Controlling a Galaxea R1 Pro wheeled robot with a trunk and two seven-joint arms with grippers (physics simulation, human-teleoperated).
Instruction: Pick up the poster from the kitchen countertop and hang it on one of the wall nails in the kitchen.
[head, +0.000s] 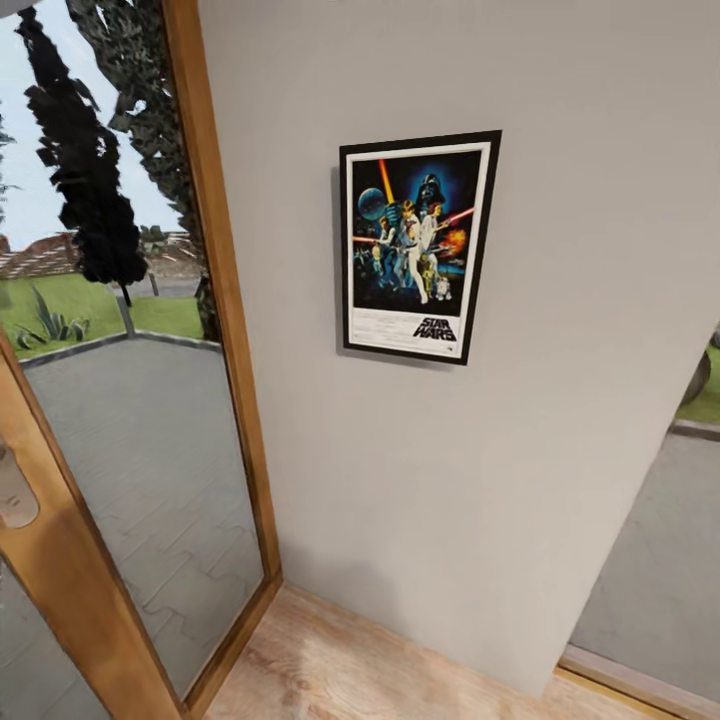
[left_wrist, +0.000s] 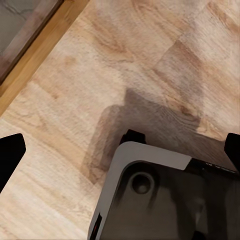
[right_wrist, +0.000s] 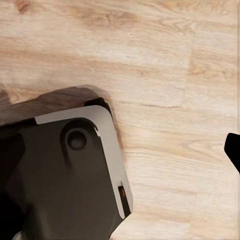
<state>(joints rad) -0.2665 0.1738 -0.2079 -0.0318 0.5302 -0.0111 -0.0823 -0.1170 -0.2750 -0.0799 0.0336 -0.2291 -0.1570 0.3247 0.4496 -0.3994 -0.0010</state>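
The poster (head: 418, 245) hangs flat and upright on the plain light-grey wall (head: 560, 400), with its black frame, white border and "STAR WARS" logo showing. Neither gripper touches it. The wall nail is hidden and the kitchen countertop is out of view. My left gripper (left_wrist: 120, 150) points down at the wooden floor, open, its two dark fingertips (left_wrist: 11, 152) far apart with nothing between them. My right gripper (right_wrist: 120, 150) also faces the floor, open and empty, with one dark fingertip (right_wrist: 233, 150) showing at the picture's edge.
A wood-framed glass door (head: 215, 300) with a handle (head: 14, 490) stands left of the wall, and another glass pane (head: 660, 570) lies to its right. Light wooden floor (head: 330, 670) runs below. My grey base (left_wrist: 165, 200) (right_wrist: 65, 175) sits under both wrists.
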